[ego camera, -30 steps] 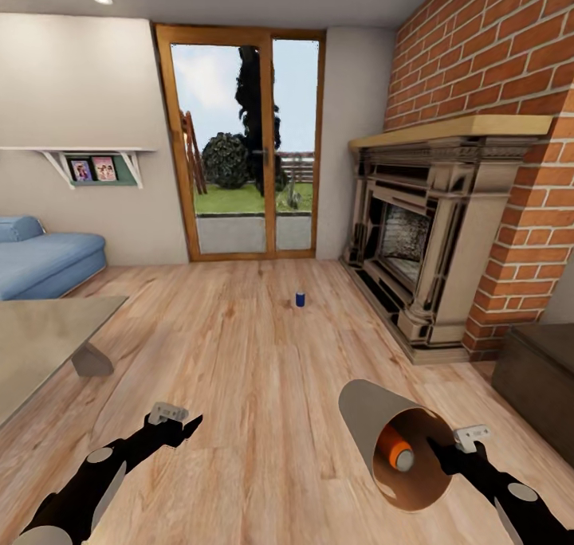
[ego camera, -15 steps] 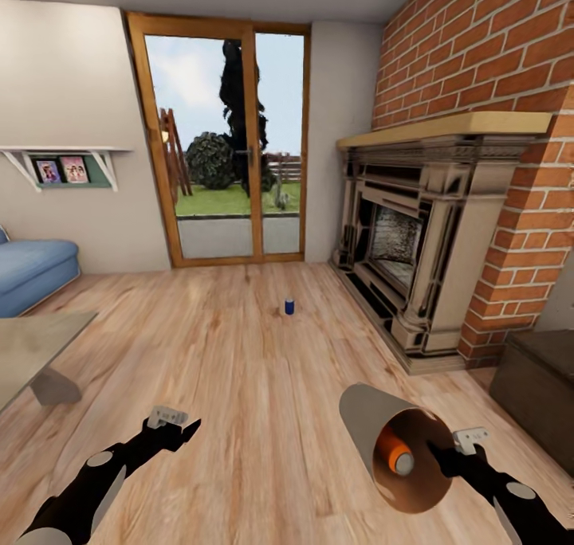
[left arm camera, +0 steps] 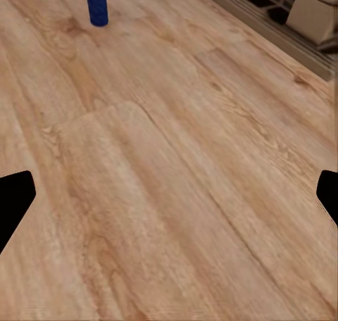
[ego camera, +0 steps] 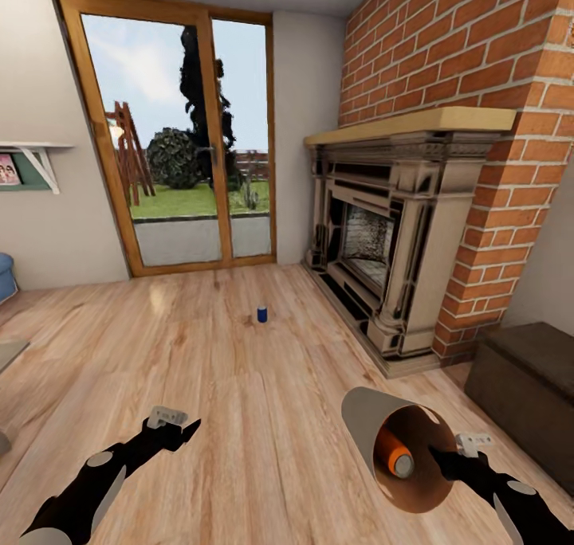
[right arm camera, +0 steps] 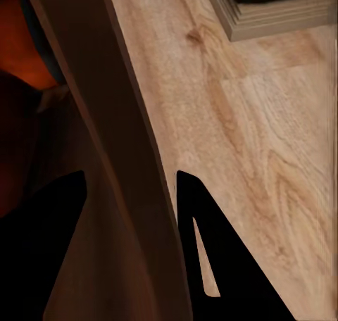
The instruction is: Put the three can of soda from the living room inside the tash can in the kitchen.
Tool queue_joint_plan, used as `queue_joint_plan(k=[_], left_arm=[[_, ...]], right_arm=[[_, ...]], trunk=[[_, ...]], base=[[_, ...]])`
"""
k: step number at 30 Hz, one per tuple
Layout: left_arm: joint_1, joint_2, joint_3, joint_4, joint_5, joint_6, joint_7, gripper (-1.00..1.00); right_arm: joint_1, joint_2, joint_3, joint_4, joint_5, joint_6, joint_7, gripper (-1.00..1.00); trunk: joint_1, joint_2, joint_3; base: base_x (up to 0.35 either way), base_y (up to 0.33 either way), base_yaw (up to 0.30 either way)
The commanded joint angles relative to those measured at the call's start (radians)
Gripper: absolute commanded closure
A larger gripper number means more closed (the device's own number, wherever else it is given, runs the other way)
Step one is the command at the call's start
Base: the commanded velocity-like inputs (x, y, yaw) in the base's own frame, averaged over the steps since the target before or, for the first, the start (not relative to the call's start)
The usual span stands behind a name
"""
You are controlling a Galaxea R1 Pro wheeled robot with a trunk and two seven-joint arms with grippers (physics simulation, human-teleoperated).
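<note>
Tash can (ego camera: 368, 422) rim pinched in right jaws (ego camera: 443, 454); left jaws (ego camera: 182, 428) spread, empty

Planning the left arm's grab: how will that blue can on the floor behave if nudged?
The blue can stands upright on smooth wood floor, so it probably slides or tips easily. Once tipped, its round body would likely roll.

Floor (ego camera: 239, 386): wood planks, light grain, faint satin sheen.
Chimney (ego camera: 470, 59): red brick, rough, matt, pale mortar joints.
Fireplace (ego camera: 383, 242): beige carved surround, semi-gloss; light wooden mantel on top.
Door frame (ego camera: 209, 139): varnished wood around clear glass.
Tash can (ego camera: 363, 417): smooth matt light-grey outside, orange-brown inner wall.
Orange can (ego camera: 392, 452): glossy body, grey metallic top.
Blue can (ego camera: 261, 315): smooth, dark blue.
Cabinet (ego camera: 526, 386), right of fireplace: dark, matt.
</note>
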Motion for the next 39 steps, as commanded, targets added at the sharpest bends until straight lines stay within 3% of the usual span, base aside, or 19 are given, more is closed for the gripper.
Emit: queue_joint_plan(k=[1, 10, 39], left_arm=[[0.0, 0.0, 0.0, 0.0, 0.0, 0.0, 0.0, -1.0], [0.0, -0.001, 0.0, 0.0, 0.0, 0.0, 0.001, -1.0], [0.0, -0.003, 0.0, 0.002, -0.001, 0.0, 0.006, -1.0]], right_arm=[[-0.001, 0.0, -0.003, -0.002, -0.01, 0.001, 0.004, 1.0], [-0.001, 0.001, -0.001, -0.005, -0.011, -0.013, 0.004, 1.0], [-0.001, 0.002, 0.003, -0.007, -0.011, -0.019, -0.002, 1.0]], trunk=[[0.0, 0.0, -0.001], [0.0, 0.0, -0.006], [0.0, 0.0, -0.048]], base=[[0.324, 0.0, -0.226], [0.315, 0.043, -0.164], [0.276, 0.164, -0.005]])
